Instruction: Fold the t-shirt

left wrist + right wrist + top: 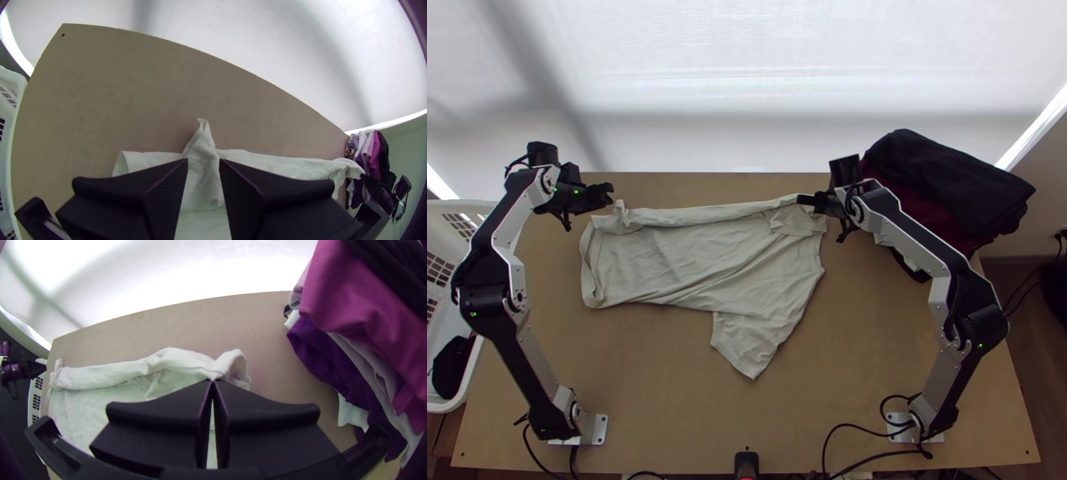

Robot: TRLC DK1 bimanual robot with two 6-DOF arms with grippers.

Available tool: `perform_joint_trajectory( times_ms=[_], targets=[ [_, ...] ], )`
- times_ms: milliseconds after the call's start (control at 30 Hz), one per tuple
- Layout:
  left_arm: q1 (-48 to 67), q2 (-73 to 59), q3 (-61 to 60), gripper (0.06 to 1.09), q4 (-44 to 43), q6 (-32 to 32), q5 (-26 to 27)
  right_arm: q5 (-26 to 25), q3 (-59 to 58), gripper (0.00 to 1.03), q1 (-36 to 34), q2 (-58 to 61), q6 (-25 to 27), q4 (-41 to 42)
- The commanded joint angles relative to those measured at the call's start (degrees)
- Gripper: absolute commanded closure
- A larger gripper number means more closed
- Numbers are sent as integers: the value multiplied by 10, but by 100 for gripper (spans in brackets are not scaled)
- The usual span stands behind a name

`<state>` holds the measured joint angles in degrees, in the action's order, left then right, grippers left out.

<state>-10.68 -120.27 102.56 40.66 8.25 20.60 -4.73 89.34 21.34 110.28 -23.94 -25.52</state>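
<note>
A pale t-shirt (691, 260) lies on the table, its far edge turned over in a long narrow strip and one sleeve pointing to the near edge. My left gripper (609, 190) is at its far left corner. Seen from the left wrist, that gripper (203, 164) stands open over a raised peak of the cloth (202, 146). At the shirt's far right corner is my right gripper (809, 200). In the right wrist view the right gripper (213, 382) is shut on a pinch of the shirt (178, 360) near its folded edge.
A pile of dark and purple clothes (939, 188) stands at the far right, close to the right arm. A white basket (475, 352) is beside the table's left edge. Bare wood (651, 376) lies nearer than the shirt.
</note>
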Motion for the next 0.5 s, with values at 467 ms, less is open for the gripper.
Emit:
perform_joint_trajectory(
  times_ms=[467],
  targets=[
    [2,-44,19,63,14,-25,2,-5,0,100,-2,9,-7,5]
  ],
)
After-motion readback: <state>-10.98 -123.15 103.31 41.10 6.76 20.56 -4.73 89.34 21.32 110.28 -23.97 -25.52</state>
